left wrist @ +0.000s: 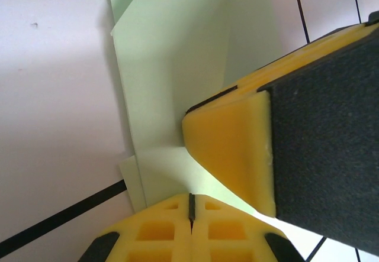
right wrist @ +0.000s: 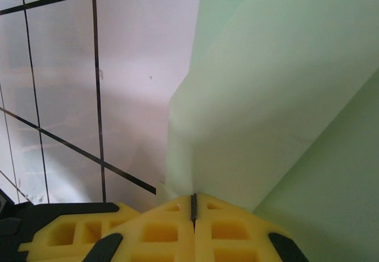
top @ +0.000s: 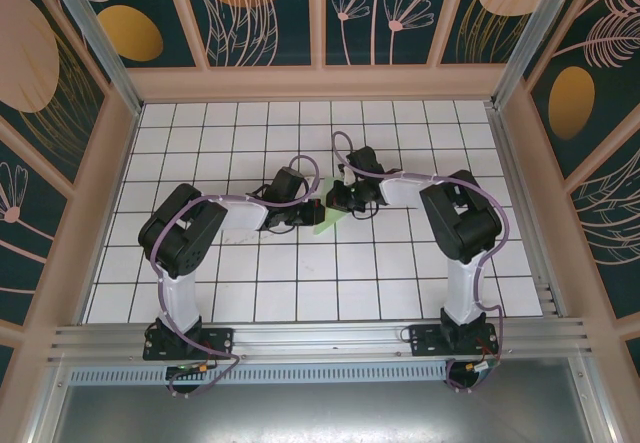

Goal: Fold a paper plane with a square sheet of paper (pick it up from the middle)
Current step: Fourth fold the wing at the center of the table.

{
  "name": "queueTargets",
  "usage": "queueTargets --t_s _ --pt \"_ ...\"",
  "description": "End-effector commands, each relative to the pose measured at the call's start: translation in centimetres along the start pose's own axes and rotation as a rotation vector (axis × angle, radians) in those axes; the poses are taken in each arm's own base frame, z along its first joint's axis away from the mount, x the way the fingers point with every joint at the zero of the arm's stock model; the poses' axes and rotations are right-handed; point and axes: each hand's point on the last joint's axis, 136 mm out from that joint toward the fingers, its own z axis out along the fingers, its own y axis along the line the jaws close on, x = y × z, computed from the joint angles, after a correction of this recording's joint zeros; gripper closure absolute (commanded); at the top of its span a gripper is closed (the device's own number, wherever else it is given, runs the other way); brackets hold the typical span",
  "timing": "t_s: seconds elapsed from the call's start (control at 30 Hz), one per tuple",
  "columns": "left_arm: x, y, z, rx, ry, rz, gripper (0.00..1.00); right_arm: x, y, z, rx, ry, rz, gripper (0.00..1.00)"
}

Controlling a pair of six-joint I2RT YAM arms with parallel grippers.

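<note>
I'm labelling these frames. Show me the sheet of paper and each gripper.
sheet of paper (left wrist: pixel 172 67), left wrist view, on its flat upper panel.
left gripper (left wrist: pixel 190 201), left wrist view, seam between its fingertips.
right gripper (right wrist: pixel 193 201), right wrist view, seam between its fingertips.

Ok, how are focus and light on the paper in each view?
Top view: sharp and evenly lit, though the paper is just a small sliver. Left wrist: paper edges fairly crisp, soft shadow along the left edge. Right wrist: paper very close, pale and blurred, folds hard to read; grid lines look clearer.
</note>
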Motion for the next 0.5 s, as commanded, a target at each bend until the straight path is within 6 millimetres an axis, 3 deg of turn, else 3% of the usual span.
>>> queueTargets --t_s 0.0,0.27,0.47 --pt "6.3 5.4 0.2 -0.179 0.193 -0.060 1.00 0.8 -2.8 0.4 0.057 0.024 0.000 1.00" --pt "8.4 6.4 0.0 -0.194 0.242 -0.063 1.00 -0.8 -4.8 -0.5 0.059 -0.002 0.004 1.00" --pt "9.0 6.7 -0.1 -0.197 0.254 -0.066 1.00 -4.0 -6.7 -1.6 0.088 -0.062 0.022 1.00"
